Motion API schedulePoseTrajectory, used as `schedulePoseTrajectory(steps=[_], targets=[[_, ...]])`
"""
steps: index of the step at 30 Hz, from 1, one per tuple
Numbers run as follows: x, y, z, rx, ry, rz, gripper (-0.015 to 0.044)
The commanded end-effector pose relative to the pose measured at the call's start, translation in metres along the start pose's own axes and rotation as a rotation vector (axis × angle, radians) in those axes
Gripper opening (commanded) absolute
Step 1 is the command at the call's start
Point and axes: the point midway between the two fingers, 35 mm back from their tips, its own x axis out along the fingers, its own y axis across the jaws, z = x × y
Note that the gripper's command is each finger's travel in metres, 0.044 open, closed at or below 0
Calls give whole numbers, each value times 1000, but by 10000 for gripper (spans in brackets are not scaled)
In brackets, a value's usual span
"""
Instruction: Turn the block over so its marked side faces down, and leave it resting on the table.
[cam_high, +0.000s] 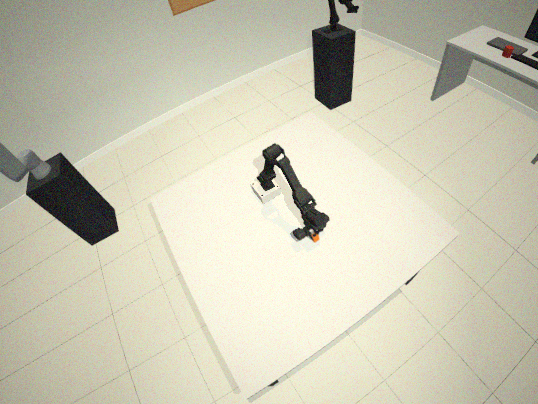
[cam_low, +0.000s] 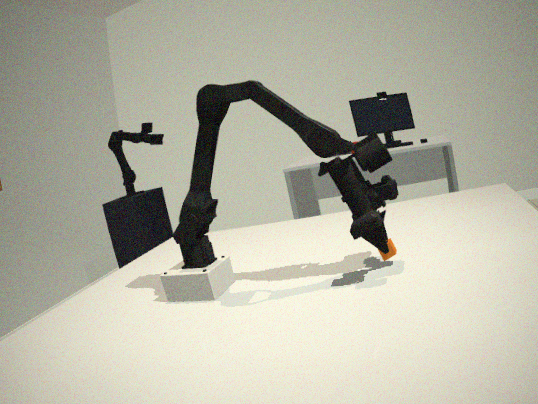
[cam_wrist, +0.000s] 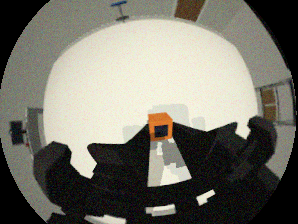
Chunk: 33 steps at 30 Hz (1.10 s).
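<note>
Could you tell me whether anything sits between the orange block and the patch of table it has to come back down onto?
Nothing visible does. The end effector is shut on the orange block, holding it tilted just above the white table, and the surface beneath it shows only shadow.

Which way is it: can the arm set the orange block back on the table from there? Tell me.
Probably yes. The jaws are shut on the orange block, held tilted just above the white table. Nothing else shows beneath it, only the arm's shadow, so a short descent looks unobstructed.

Lab (pedestal-mounted robot arm; monitor desk (cam_low: 380, 165))
</note>
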Motion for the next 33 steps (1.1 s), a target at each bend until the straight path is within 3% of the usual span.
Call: schedulePoseTrajectory(steps=[1, 13, 33], targets=[[-2, 0, -1, 4, -56, -3, 0], [-5, -1, -5, 4, -174, -3, 0], [28, 0, -5, 0, -469, -4, 0]])
